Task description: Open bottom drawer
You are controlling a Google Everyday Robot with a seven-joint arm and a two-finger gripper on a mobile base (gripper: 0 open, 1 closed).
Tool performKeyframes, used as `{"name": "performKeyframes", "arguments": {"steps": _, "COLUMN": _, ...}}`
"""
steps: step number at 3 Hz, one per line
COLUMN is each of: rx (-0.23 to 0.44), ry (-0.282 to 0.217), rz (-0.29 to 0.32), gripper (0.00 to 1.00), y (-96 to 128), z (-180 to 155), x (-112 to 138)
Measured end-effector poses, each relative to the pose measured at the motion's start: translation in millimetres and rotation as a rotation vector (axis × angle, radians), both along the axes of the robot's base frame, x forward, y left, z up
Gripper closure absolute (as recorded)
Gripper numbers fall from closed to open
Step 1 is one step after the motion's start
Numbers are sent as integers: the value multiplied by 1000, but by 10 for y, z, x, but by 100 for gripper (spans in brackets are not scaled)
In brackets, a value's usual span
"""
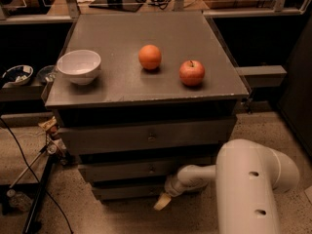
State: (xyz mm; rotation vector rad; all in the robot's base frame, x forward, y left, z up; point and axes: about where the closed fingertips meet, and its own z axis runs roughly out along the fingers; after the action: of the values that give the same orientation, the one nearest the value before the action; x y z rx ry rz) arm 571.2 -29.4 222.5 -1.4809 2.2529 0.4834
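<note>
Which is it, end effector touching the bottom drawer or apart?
Cannot tell. The camera view has the end effector overlapping the bottom drawer low down; neither contact nor gap shows.

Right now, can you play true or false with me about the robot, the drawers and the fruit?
1. The white bowl sits on the cabinet top, left of the orange. True.
2. The apple is inside the bowl. False: it lies on the cabinet top, to the right of the orange.
3. The gripper is low down, in front of the bottom drawer. True.
4. The gripper is holding the orange. False: the orange rests on the cabinet top, far above the gripper.
</note>
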Motion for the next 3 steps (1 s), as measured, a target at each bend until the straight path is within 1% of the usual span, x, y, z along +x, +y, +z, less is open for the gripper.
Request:
{"name": "performKeyframes", "arguments": {"steps": 1, "rx": -5, "ry": 47, "rz": 41, "gripper": 0, "y": 42, "z": -164, "x": -105}}
{"name": "performKeyframes", "arguments": {"steps": 2, "rx": -10, "ry": 57, "rz": 51, "gripper": 0, "y": -62, "z": -162, "x": -197}}
{"name": "performKeyframes", "arguments": {"steps": 3, "rx": 13, "ry": 83, "rz": 56, "gripper": 0, "y": -192, "z": -39, "x": -363}}
